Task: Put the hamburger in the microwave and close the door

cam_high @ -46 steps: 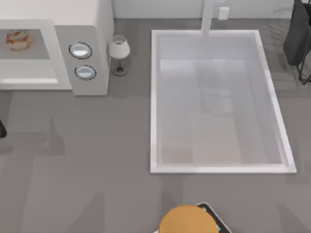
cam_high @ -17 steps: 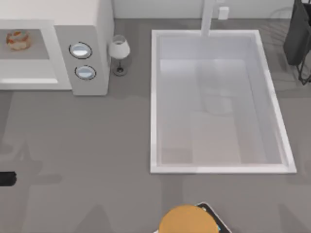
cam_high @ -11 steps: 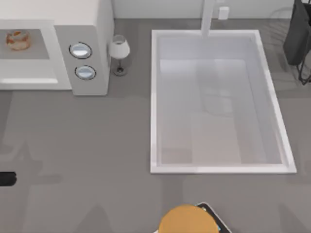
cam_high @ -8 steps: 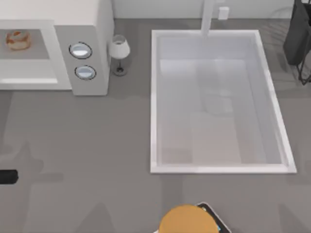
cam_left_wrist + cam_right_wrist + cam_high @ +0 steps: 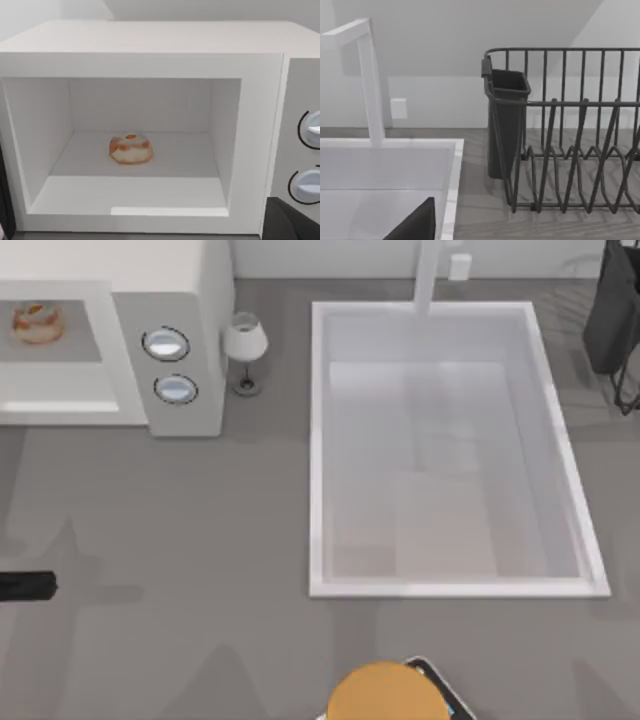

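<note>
1. White walls of the microwave [image 5: 150, 60] frame the left wrist view, and the hamburger [image 5: 130, 149] sits on the cavity floor, roughly central and set back from the front lip. I judge that placement sensible: it is well clear of the opening, so a closing panel should not catch it.

2. From the top view, the hamburger [image 5: 37, 322] lies inside the microwave [image 5: 170, 300] at the bench's [image 5: 200, 540] far left corner, with the two dials [image 5: 166, 343] facing the middle of the bench.

3. My left arm [image 5: 28, 586] appears as a dark stub at the top view's left edge, in front of the microwave and well apart from it. Its camera looks squarely into the cavity. I cannot tell whether its jaws are spread or pressed together (they carry nothing that I can see).

4. I cannot make out the door here, so I cannot say how far it is swung. The cavity is plainly open, so closing is the step left.

5. My right arm is parked, looking toward the dark dish rack [image 5: 570, 130], the sink [image 5: 450, 450] and its white faucet [image 5: 370, 80]. Its jaws I cannot tell either.

6. A wine glass [image 5: 244, 350] stands just beside the microwave, and a golden-brown dome [image 5: 385, 692] sits at the near edge; neither concerns this step.
</note>
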You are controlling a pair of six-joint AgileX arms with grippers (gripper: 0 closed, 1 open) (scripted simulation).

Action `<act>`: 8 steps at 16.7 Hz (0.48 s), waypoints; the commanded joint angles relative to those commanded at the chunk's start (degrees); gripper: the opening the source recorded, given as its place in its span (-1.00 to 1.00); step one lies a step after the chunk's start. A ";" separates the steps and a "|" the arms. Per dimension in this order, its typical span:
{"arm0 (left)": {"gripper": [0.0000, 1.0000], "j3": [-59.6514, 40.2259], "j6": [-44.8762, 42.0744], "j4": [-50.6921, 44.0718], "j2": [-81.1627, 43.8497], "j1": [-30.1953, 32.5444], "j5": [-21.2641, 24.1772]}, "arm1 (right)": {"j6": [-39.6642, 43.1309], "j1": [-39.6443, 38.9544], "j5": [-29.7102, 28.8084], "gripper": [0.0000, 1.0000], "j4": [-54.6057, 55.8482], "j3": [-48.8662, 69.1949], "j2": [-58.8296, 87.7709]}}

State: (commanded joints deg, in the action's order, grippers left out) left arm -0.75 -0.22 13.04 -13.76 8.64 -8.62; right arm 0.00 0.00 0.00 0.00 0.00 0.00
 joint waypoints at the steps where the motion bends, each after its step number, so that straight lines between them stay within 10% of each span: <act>1: -1.00 -0.01 0.00 0.05 -0.05 0.05 -0.05 | 0.00 0.00 0.00 1.00 0.00 0.00 0.00; 8: -1.00 0.30 0.11 -3.01 3.25 5.42 -5.49 | 0.00 0.00 0.00 1.00 0.00 0.00 0.00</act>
State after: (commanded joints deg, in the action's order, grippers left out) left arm -0.45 -0.11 10.03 -10.51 14.07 -14.11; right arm 0.00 0.00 0.00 0.00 0.00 0.00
